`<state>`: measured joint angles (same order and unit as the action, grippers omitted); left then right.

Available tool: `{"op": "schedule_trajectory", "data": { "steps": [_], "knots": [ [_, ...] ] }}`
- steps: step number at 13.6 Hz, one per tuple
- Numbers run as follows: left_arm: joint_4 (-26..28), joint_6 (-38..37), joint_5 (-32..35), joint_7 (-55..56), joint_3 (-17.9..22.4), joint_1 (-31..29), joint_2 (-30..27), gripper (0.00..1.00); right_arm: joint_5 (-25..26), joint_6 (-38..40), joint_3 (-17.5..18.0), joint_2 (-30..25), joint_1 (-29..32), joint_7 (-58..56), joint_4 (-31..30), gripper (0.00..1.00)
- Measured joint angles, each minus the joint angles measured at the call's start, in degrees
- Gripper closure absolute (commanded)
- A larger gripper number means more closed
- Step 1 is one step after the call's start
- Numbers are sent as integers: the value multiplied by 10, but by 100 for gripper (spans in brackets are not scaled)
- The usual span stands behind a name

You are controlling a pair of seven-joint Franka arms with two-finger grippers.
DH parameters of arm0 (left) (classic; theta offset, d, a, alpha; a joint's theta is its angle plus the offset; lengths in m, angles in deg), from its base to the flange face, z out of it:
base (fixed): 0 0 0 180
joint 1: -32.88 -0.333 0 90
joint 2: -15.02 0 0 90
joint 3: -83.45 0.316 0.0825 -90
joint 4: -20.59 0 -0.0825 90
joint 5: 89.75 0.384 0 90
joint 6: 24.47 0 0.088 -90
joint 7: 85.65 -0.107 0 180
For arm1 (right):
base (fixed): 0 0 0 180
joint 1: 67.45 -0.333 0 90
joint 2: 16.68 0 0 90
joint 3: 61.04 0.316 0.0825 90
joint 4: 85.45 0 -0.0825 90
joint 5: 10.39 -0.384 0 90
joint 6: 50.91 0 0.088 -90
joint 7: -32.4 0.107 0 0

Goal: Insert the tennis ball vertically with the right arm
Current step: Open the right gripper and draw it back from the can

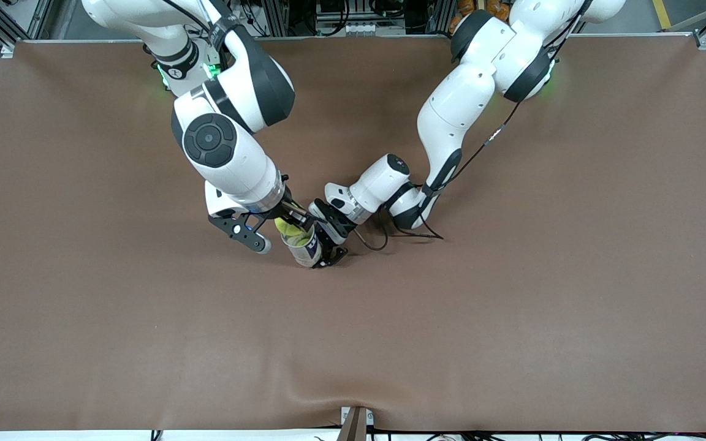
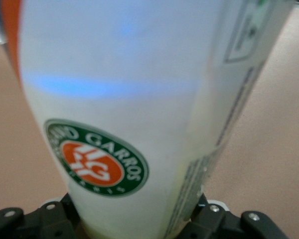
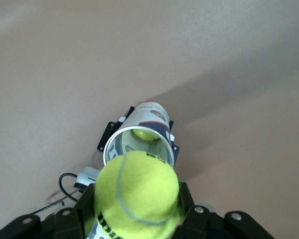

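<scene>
My right gripper (image 1: 288, 223) is shut on a yellow-green tennis ball (image 1: 290, 229) (image 3: 137, 191) and holds it just above the open mouth of a white tennis-ball can (image 1: 307, 249) (image 3: 139, 134). The can stands upright near the middle of the table and bears a green and orange Roland Garros badge (image 2: 96, 158). My left gripper (image 1: 328, 245) (image 2: 139, 221) is shut on the can's lower body from the side. In the right wrist view a second ball (image 3: 145, 134) lies deep inside the can.
Brown cloth (image 1: 512, 306) covers the whole table. A thin black cable (image 1: 377, 239) loops on the cloth beside the left arm's wrist. Both forearms crowd the space round the can.
</scene>
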<state>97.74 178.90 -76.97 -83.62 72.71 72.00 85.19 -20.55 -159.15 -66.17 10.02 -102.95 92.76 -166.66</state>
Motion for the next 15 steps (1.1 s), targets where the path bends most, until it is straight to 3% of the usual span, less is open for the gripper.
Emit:
{"op": "schedule_trajectory", "data": {
  "steps": [5,6,7,8,14,15],
  "knots": [
    [0,0,0,0,0,0,0,16,1,0,0,11,-1,0,0,100],
    [0,0,0,0,0,0,0,16,1,-1,0,11,-1,0,0,82],
    [0,0,0,0,0,0,0,16,1,-2,0,11,-1,0,0,25],
    [0,0,0,0,0,0,0,15,1,-2,0,11,-2,0,0,0],
    [2,0,0,0,1,-1,0,14,4,-3,1,13,-3,0,0,0],
    [2,0,0,0,1,-1,0,8,4,-3,1,13,-3,0,0,0]
  ]
}}
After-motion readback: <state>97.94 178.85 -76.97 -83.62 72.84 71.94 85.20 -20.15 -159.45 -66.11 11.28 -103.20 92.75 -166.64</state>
